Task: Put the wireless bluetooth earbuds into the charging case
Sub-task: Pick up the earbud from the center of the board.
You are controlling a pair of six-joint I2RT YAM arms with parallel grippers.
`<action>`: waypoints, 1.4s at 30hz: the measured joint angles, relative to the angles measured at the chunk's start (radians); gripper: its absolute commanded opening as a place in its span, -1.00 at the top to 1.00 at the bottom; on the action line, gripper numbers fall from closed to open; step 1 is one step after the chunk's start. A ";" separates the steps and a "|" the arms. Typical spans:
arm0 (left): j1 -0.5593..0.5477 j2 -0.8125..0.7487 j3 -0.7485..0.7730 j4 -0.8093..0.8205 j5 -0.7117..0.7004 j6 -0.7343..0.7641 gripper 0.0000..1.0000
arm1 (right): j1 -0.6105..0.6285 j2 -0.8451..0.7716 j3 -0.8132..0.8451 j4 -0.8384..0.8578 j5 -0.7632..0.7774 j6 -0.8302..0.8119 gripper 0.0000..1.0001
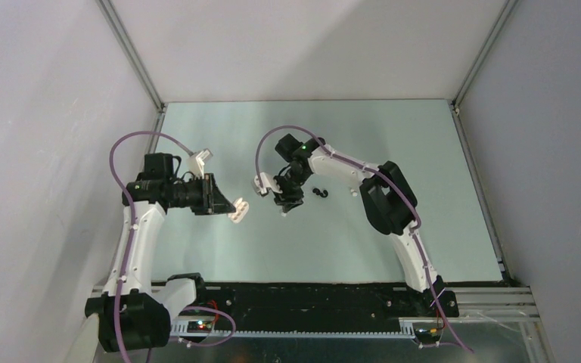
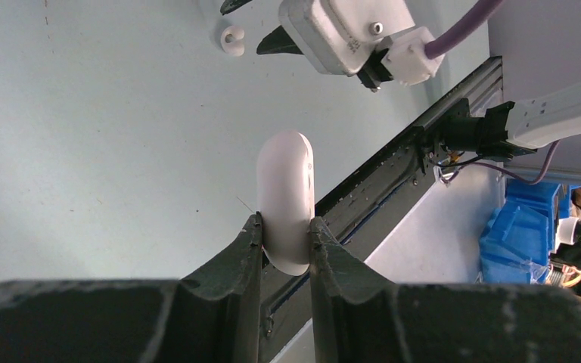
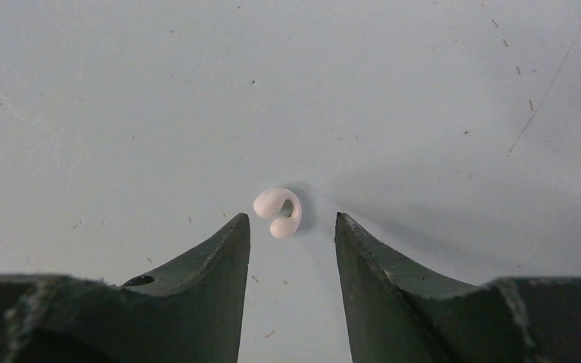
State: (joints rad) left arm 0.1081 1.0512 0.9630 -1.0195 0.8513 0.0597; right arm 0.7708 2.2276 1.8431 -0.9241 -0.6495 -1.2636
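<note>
My left gripper [image 2: 286,221] is shut on a white oval charging case [image 2: 286,181], held edge-on above the table; the overhead view shows this case [image 1: 239,210] at the left gripper [image 1: 231,206]. The case looks open. One white C-shaped earbud [image 3: 278,212] lies on the table just beyond the fingertips of my right gripper [image 3: 291,218], which stands open with nothing between its jaws. The left wrist view shows the same earbud [image 2: 232,40] by the right fingertips [image 2: 276,41]. Black earbuds [image 1: 319,191] lie just right of the right gripper [image 1: 287,203].
The pale green table [image 1: 393,136] is boxed in by grey walls on three sides. A black rail [image 1: 302,299] runs along its near edge. The right arm's white wrist housing [image 2: 344,30] hangs close ahead of the held case. Blue clutter [image 2: 522,234] sits off the table.
</note>
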 measured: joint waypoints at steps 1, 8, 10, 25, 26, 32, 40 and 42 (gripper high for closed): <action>0.000 -0.001 0.000 0.000 0.000 0.000 1.00 | 0.002 0.004 0.002 0.004 0.000 0.005 0.02; 0.000 -0.006 0.000 0.000 0.000 0.000 1.00 | 0.014 0.038 0.003 0.018 0.005 0.016 0.04; 0.000 -0.007 0.000 0.000 0.000 0.000 1.00 | 0.014 0.047 0.003 0.018 0.009 0.018 0.04; 0.000 -0.014 0.000 0.000 0.001 0.000 1.00 | 0.014 0.055 0.076 -0.009 -0.003 0.026 0.00; 0.000 -0.014 0.000 0.000 0.001 0.000 1.00 | 0.013 0.056 0.084 -0.011 -0.003 0.026 0.00; 0.000 -0.014 0.000 0.000 0.001 0.000 1.00 | 0.013 0.080 0.103 -0.013 0.002 0.022 0.01; 0.000 -0.013 0.000 0.000 0.001 0.000 1.00 | 0.013 0.101 0.102 -0.009 0.006 0.006 0.03; 0.000 -0.011 0.000 0.000 0.001 0.000 1.00 | 0.013 0.101 0.101 -0.008 0.007 -0.003 0.03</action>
State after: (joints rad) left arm 0.1081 1.0405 0.9630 -1.0195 0.8524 0.0601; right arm 0.7841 2.3291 1.9442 -0.9321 -0.6426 -1.2663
